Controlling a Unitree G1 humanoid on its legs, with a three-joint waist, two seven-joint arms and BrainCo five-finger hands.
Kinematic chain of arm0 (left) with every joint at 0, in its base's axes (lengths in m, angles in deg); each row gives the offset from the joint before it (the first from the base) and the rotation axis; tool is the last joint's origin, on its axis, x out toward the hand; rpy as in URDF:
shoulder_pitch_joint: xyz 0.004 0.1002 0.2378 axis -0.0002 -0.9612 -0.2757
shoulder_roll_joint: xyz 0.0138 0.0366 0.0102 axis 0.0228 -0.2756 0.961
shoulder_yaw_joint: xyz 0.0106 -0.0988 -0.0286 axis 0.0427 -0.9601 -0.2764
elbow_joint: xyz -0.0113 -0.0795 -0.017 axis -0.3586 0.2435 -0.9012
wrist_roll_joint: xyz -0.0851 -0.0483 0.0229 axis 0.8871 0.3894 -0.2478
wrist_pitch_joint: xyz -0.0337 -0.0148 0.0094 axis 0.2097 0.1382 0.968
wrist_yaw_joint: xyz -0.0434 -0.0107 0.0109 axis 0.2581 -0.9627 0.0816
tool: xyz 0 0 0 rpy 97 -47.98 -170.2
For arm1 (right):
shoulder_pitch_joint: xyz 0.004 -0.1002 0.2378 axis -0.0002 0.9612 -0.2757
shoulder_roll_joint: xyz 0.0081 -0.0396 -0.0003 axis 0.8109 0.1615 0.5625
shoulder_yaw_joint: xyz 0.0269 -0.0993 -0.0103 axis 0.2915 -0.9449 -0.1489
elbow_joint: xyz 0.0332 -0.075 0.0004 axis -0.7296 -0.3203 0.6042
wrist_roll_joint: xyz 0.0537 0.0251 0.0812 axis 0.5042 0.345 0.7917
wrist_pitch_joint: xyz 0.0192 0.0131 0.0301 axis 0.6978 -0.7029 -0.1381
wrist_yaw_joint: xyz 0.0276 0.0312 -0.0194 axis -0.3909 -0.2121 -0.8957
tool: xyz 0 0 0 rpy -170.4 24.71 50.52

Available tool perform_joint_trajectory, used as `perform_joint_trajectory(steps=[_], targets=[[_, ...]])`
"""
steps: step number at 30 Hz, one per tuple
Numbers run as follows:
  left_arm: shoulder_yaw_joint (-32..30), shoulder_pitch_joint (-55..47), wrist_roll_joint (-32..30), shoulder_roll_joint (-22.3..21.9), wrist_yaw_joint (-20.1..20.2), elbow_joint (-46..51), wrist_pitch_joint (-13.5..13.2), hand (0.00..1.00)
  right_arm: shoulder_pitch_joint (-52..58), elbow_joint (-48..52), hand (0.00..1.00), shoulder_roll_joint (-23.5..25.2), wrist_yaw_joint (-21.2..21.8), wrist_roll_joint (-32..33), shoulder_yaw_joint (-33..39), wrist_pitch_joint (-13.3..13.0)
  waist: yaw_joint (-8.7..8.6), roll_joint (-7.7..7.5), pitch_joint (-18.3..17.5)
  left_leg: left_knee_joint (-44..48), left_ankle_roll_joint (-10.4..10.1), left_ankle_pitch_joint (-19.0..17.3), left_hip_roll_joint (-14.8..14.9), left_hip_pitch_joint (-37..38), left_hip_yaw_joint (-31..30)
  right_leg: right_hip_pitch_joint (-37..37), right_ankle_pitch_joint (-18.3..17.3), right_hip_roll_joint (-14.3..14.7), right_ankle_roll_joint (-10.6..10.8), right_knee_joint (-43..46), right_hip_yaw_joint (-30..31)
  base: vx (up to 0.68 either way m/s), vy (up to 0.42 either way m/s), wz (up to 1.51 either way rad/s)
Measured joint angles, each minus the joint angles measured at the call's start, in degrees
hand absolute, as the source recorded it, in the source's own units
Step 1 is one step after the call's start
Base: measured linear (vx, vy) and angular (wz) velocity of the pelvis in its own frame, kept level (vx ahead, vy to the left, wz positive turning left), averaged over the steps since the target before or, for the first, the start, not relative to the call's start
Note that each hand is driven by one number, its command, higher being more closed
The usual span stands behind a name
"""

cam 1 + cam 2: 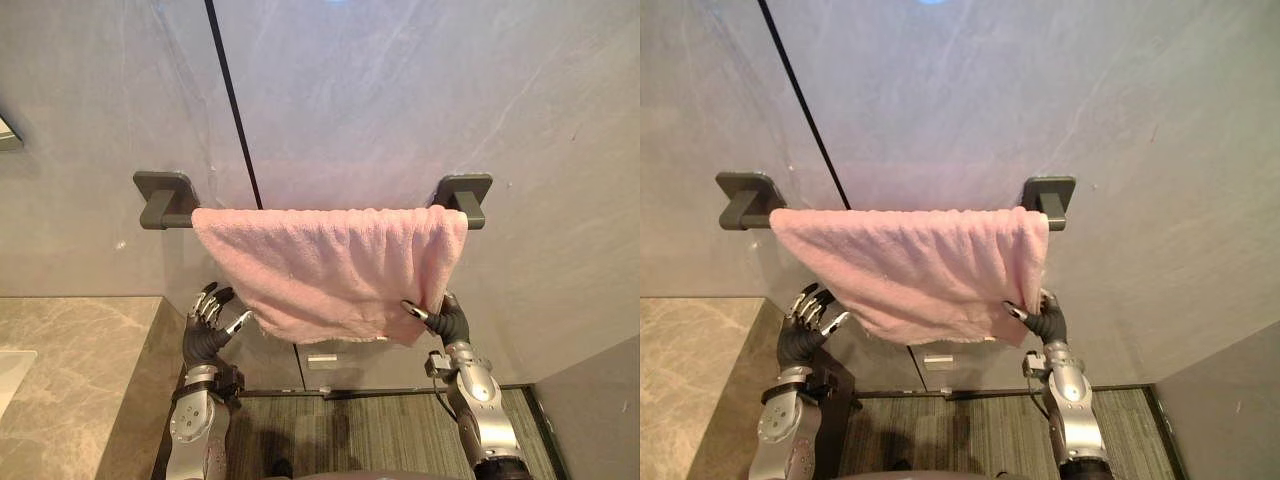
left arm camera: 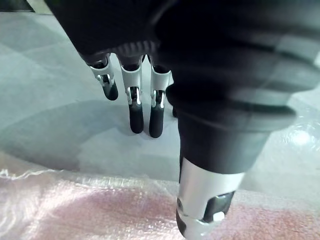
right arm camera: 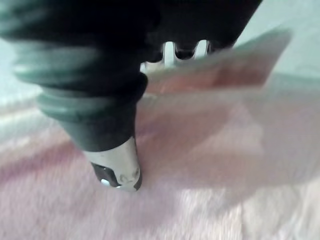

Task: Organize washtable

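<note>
Grey marbled wall [image 1: 400,100] backs the scene, with a dark bar [image 1: 170,220] fixed across the middle of the frame and a beige stone counter [image 1: 70,380] at lower left. A pink towel [image 1: 330,270] hangs over the bar and covers most of it. It is wrinkled, and its left edge slants inward towards the hem. The right hand [image 1: 450,325] is at the towel's lower right corner, thumb across the front of the cloth and fingers behind it, but it is opening to let go of that corner. The right wrist view agrees, showing the thumb laid on pink pile. The left hand [image 1: 205,335] is raised at lower left with its fingers spread and relaxed, just beside the lower left corner and holding nothing. Whether its thumb tip brushes the hem I cannot tell. The towel looks like light, soft terry: limp, with no stiffness, likely to sag and fold wherever it is unsupported, and not fragile. The looped pile should grip well in a pinch, but the cloth could slide easily along or off the smooth bar if pulled from one side alone. The best holds are probably the two lower corners or the hem just inside them, thumb against fingers, tugging both sides evenly to square it.
</note>
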Motion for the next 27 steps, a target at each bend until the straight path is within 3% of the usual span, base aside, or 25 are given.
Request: perform_joint_trajectory(steps=[9,13,18,22,27], targets=[[-4.57,-2.26,2.53,-1.26,-0.21,-0.14,0.06,0.00,4.63,1.38,0.00,1.14,-0.90,5.05,5.02,0.96,-0.05,0.11,-0.04,0.00,-0.04,-0.36,0.06,0.47,0.16,0.59,0.00,0.05,0.00,-0.35,0.05,0.00,0.000,0.00],[-9.62,-2.26,4.95,-1.41,-1.68,0.33,0.07,0.00,5.67,5.84,0.00,2.03,-4.29,7.15,12.47,1.00,-0.02,0.25,-0.12,0.00,0.00,-0.48,0.03,0.54,0.31,0.64,-0.02,0.00,0.01,-0.37,0.10,0.00,0.000,0.00],[-16.57,-2.55,7.23,-1.34,-3.21,11.65,-0.33,0.00,5.75,15.25,0.00,1.68,-7.42,9.71,21.47,0.79,-0.13,0.64,-0.92,0.00,-0.01,-0.55,0.02,0.72,0.47,0.77,-0.02,-0.04,0.01,-0.36,0.15,0.00,0.000,0.00],[-18.23,-2.41,8.19,-1.28,-3.99,19.00,-1.45,0.00,5.34,20.35,0.00,0.49,-8.26,9.81,23.74,0.52,-0.17,1.23,-1.64,0.00,-0.02,-0.74,-0.02,1.96,0.67,1.89,-0.02,-0.08,0.01,-0.40,0.30,0.00,0.000,-0.02],[-22.31,-0.41,10.37,0.73,-4.07,30.37,-4.58,0.00,1.10,30.91,0.00,-2.65,-8.14,11.91,25.69,-3.28,-0.66,2.05,-2.63,0.01,0.03,-0.79,-0.02,3.03,0.59,2.58,-0.07,-0.05,0.04,-0.38,0.34,-0.05,-0.003,0.00]])
